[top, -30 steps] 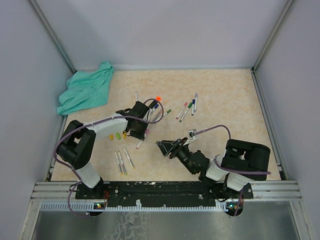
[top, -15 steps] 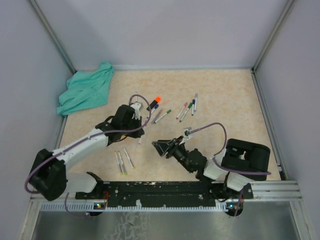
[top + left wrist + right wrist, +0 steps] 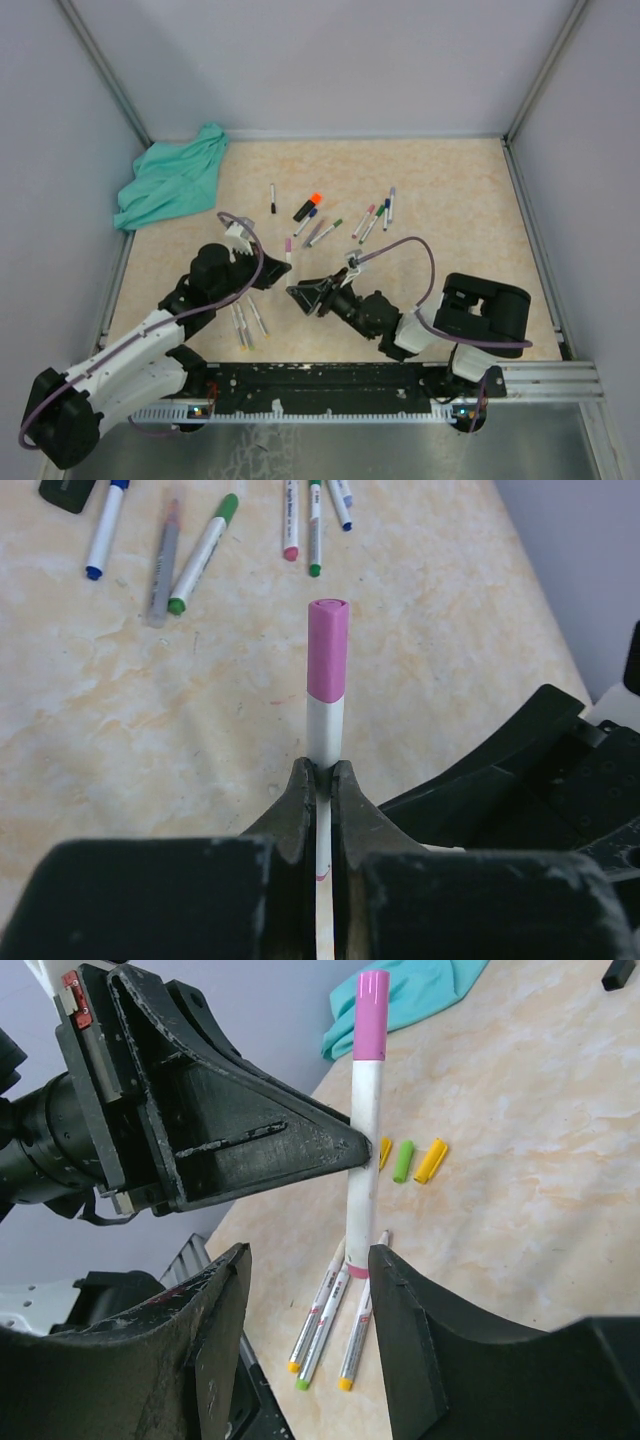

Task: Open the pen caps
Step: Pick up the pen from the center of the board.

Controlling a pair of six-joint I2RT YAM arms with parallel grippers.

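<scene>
**Ana:** Left gripper (image 3: 318,770) is clamped on the thin white pen barrel (image 3: 323,730), held above the table. Its stubby pink plastic cap (image 3: 328,650) is not yet off.

**Ben:** And the right gripper (image 3: 308,1250)?

**Ana:** Half spread, empty, just beside that pen.

**Ben:** Progress?

**Ana:** Early, I'd judge. Three small loose caps (image 3: 403,1160), two yellow and one green, lie near three uncapped white barrels (image 3: 325,1310). Roughly nine capped pens (image 3: 327,231) remain, though they are bunched too closely to count exactly.

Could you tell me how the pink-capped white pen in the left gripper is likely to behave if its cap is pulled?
The slim white pen with the pink cap looks rigid and light, so it should stay straight. The shut left gripper pinches only its smooth barrel, so it may slip or pivot.
</scene>
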